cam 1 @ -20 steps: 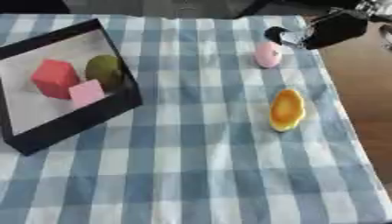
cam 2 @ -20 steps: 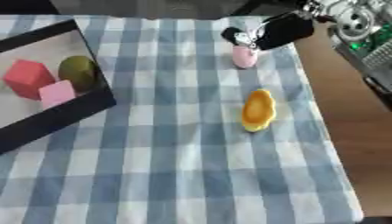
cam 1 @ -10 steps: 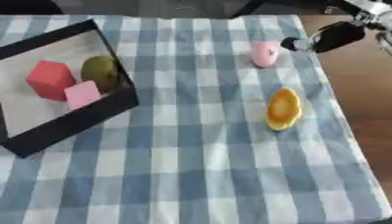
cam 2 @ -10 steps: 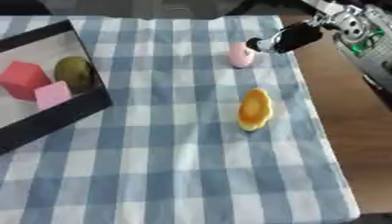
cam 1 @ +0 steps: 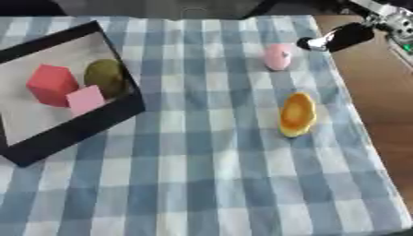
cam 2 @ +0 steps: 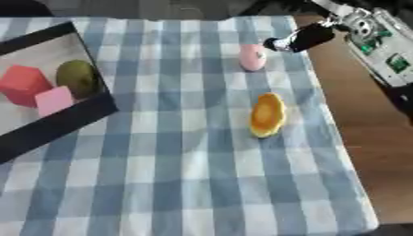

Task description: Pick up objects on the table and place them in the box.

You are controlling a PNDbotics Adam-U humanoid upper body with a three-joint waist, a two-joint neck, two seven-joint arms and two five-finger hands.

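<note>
Right hand (cam 2: 300,39) near pink object (cam 2: 251,57), apart; fingers indistinct.

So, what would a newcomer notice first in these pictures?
Probably the black box at the left, holding a red block, a pink cube and an olive fruit. On the checked cloth lie an orange piece and a pink thing further back. The right hand is at the top right, beside the pink thing.
</note>
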